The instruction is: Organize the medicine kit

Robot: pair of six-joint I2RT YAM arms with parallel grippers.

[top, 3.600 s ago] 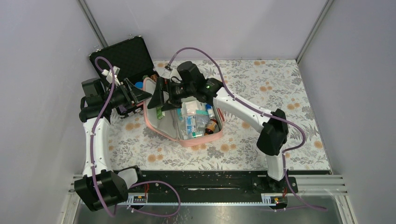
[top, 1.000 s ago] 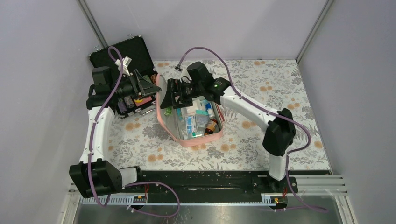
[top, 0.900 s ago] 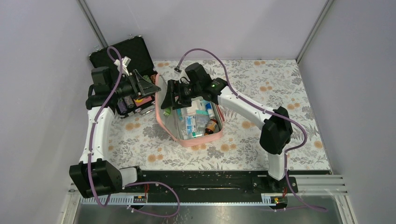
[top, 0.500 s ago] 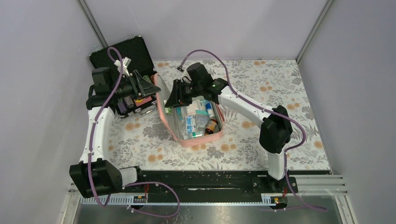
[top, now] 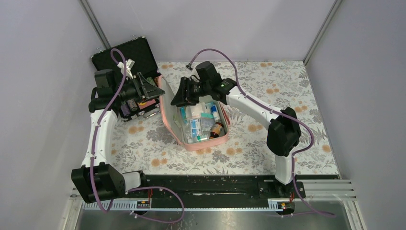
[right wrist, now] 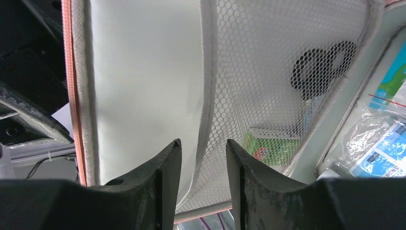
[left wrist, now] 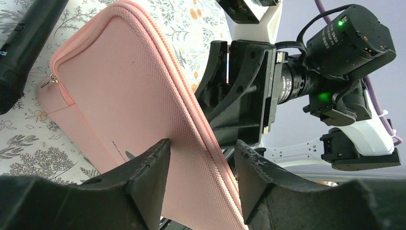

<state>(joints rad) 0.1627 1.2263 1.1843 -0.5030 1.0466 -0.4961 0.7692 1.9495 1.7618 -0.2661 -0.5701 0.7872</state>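
Kit lid (right wrist: 143, 72) beside right end effector (right wrist: 203, 143)

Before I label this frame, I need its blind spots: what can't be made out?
Green box print, right wrist view: blurred behind the mesh pocket.
Black case contents, top view: left arm covers them.
Kit lid logo, left wrist view: tiny, partly behind the left gripper.

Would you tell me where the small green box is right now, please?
In the right wrist view, the green box sits right of centre, low in the mesh pocket of the medicine kit lid, below black looped handles.
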